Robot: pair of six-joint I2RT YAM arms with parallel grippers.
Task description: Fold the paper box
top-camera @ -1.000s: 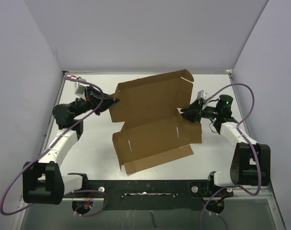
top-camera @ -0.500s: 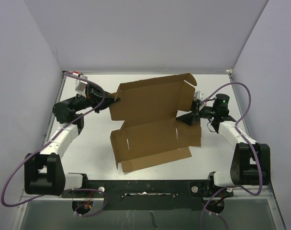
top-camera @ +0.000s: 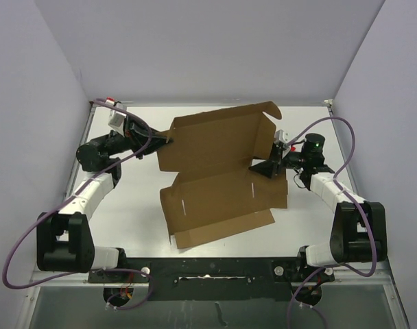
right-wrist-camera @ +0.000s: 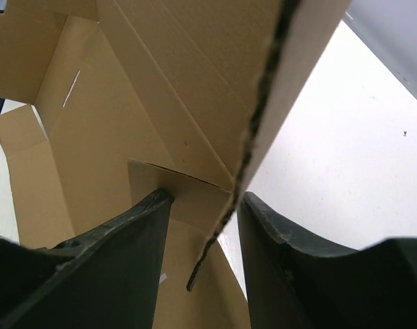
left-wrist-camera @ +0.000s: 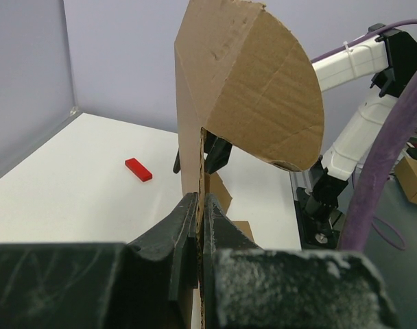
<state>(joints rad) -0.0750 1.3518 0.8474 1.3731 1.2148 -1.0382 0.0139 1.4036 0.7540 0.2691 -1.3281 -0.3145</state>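
The paper box [top-camera: 225,199] is a brown die-cut cardboard sheet lying half unfolded mid-table, its rear panel [top-camera: 215,140] raised and tilted. My left gripper [top-camera: 169,139] is shut on the left edge of that rear panel. In the left wrist view the fingers [left-wrist-camera: 200,205] pinch the upright cardboard edge [left-wrist-camera: 195,103]. My right gripper [top-camera: 269,164] is at the box's right side, open. In the right wrist view its gripper [right-wrist-camera: 205,205] straddles the edge of a side flap [right-wrist-camera: 263,123] without closing on it, with the box's inner panels [right-wrist-camera: 112,123] behind.
A small red block [left-wrist-camera: 138,169] lies on the white table behind the raised panel, seen only in the left wrist view. Grey walls enclose the table on three sides. The arms' bases and a black rail [top-camera: 208,264] run along the near edge.
My right gripper has moved left, in onto the box's right side flap. The rear panel looks about as before, and my left gripper has hardly moved.
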